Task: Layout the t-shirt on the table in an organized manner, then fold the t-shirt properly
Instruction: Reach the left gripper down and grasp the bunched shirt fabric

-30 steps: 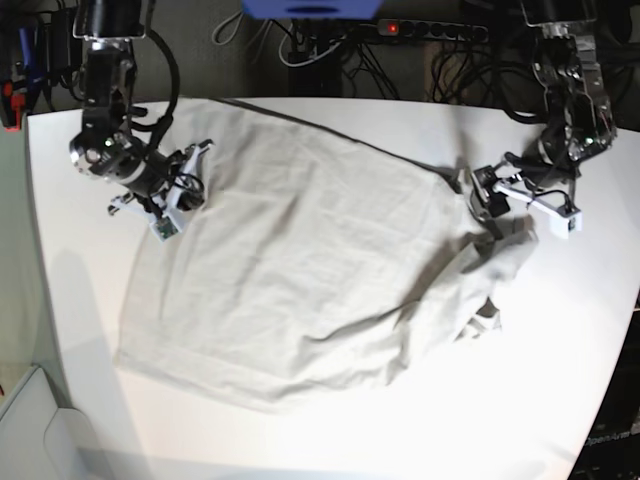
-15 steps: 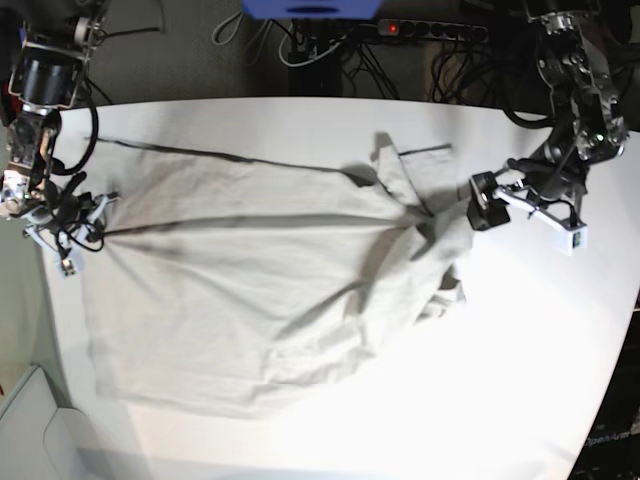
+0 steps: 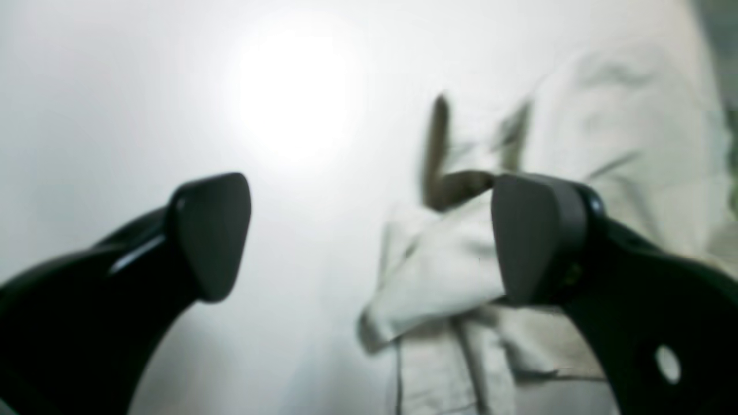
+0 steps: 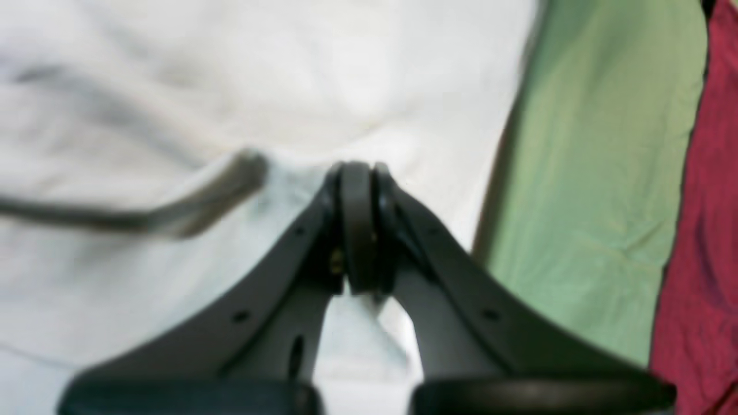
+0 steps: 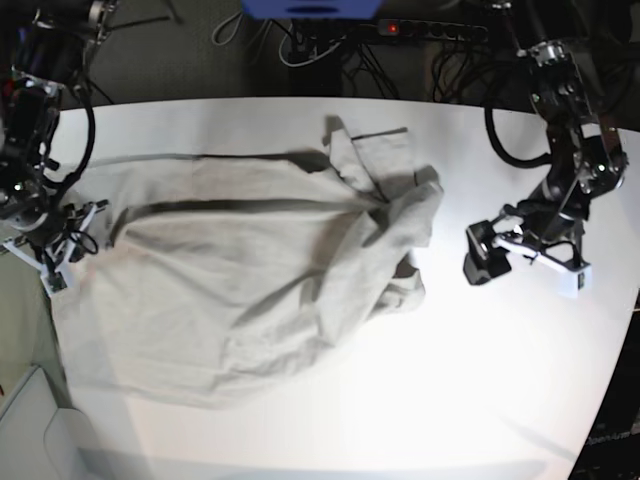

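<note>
The light grey-beige t-shirt [image 5: 230, 290] lies wrinkled over the left and middle of the white table [image 5: 450, 400], with a bunched sleeve part at its right end [image 5: 400, 200]. My right gripper [image 5: 90, 213] is at the shirt's left edge, near the table's left rim. In the right wrist view its jaws are pressed together [image 4: 357, 230], shut on the t-shirt [image 4: 173, 86]. My left gripper [image 5: 478, 255] hangs open over bare table, right of the shirt and apart from it. In the left wrist view its fingers [image 3: 213, 236] stand wide, with the t-shirt's folds [image 3: 450, 276] behind the right one.
A power strip [image 5: 430, 30], cables and a blue object [image 5: 310, 8] lie behind the table's far edge. Past the left rim show a green surface [image 4: 599, 173] and something red [image 4: 709, 230]. A pale box corner [image 5: 30, 420] sits at the bottom left.
My right gripper has pulled the shirt's edge left across the table, and the whole shirt has slid with it. My left gripper, still open, has moved up and toward the front, clear of the cloth.
</note>
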